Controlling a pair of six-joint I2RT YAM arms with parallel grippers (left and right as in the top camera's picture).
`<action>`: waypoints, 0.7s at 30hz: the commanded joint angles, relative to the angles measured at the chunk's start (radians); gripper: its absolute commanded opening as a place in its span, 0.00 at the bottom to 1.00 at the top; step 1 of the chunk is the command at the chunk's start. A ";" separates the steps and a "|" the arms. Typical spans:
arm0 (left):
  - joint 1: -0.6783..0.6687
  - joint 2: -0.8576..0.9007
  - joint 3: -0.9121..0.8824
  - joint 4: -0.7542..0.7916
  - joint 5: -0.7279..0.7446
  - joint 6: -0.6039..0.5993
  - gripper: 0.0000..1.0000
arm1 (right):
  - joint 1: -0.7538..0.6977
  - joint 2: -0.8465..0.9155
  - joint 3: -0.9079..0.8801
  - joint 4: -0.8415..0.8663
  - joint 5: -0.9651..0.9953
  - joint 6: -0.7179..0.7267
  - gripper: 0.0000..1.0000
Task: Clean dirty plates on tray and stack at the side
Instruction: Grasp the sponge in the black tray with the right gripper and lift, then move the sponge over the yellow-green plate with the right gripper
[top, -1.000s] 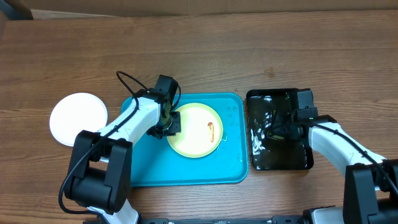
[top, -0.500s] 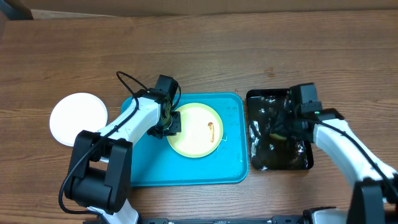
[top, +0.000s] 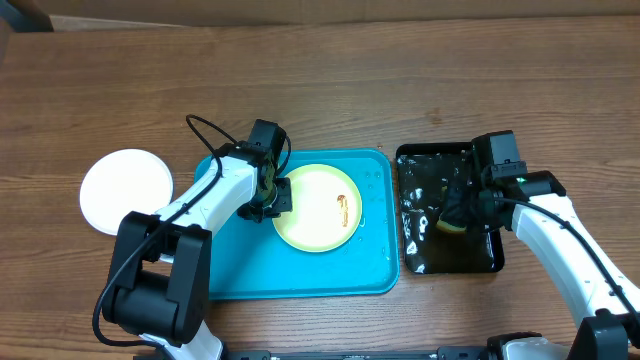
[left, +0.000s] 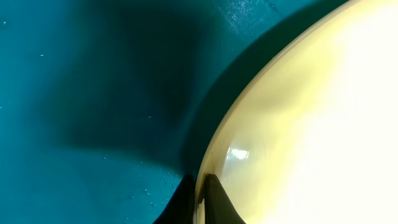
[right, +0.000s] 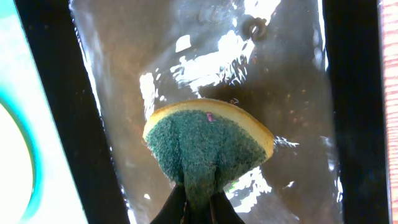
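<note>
Left gripper (left: 200, 194) pinched on green plate (top: 318, 208) rim: I judge plate light, stiff, wet-slick. Right gripper (right: 198, 208) squeezes soft sponge (right: 205, 146).

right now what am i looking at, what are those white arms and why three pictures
These are two robot arms at a wooden table, each ending in a two-finger hand. The wide picture comes from a camera above the table. The two close-ups come from cameras on the wrists, one on each arm. The left hand pinches the rim of a pale green plate that has a reddish smear and lies in a blue tray. The right hand grips a sponge, green scrub side towards its camera, over a shiny, wet-looking black tray. A white plate sits on the table, left of the blue tray.
</note>
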 joint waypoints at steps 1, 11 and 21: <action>-0.006 0.019 -0.028 0.006 -0.011 -0.009 0.04 | 0.000 -0.006 0.057 -0.006 -0.026 -0.015 0.04; -0.006 0.019 -0.029 0.032 -0.056 -0.096 0.42 | 0.000 -0.005 0.077 0.013 -0.005 -0.019 0.04; -0.007 0.019 -0.030 0.049 -0.035 -0.097 0.04 | 0.003 0.031 0.075 0.004 0.024 -0.024 0.04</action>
